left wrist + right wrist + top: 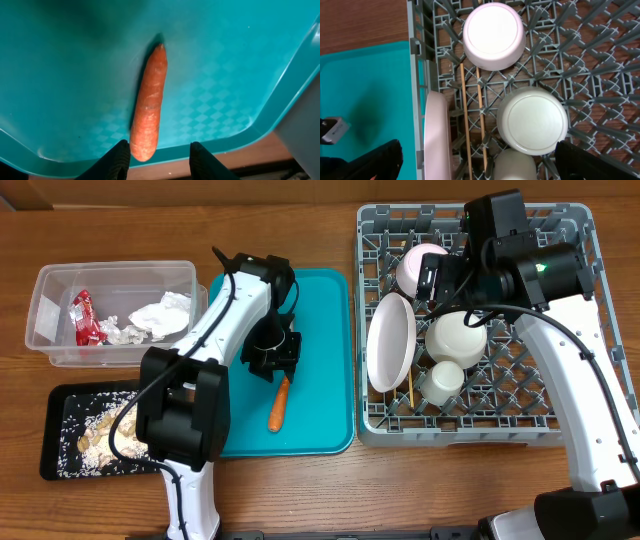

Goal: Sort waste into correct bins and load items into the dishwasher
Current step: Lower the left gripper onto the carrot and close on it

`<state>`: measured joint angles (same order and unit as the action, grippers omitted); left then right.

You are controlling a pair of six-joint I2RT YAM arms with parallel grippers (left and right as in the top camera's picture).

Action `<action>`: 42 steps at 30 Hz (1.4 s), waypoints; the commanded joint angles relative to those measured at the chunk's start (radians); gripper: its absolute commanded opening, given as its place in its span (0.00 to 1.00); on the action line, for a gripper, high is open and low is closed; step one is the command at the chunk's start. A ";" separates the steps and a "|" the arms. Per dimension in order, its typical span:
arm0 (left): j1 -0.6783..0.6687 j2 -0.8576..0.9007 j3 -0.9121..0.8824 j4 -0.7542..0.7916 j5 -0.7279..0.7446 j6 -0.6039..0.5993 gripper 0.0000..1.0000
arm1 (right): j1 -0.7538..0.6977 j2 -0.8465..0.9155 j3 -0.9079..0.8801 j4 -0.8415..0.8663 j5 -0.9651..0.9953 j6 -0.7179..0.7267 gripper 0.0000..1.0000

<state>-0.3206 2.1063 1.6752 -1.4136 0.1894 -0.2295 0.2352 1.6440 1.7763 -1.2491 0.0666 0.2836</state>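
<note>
An orange carrot (279, 404) lies on the teal tray (330, 320); it also shows in the left wrist view (149, 102). My left gripper (272, 350) is open above the carrot's upper end, its fingertips (157, 160) over the carrot's narrow end. My right gripper (455, 275) is open and empty above the grey dish rack (570, 420). The rack holds a white plate (391, 340) on edge, two upturned bowls (494, 35) (532, 120), a cup (441, 380) and chopsticks (466, 115). The clear tub (60, 355) holds the napkin (160, 315) and the red wrapper (84, 317). The black tray (55, 430) holds rice scraps (100, 435).
The teal tray stands between the bins on the left and the rack on the right. Bare wooden table (400, 490) runs along the front edge. The tray's rim (295, 65) rises at the right of the left wrist view.
</note>
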 commanded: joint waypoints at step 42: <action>-0.087 0.009 -0.297 0.237 -0.138 -0.108 0.83 | -0.001 0.001 -0.003 0.005 0.007 0.002 1.00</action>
<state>-0.4046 2.0899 1.4067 -1.1934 0.0841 -0.3271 0.2356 1.6440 1.7763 -1.2484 0.0669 0.2844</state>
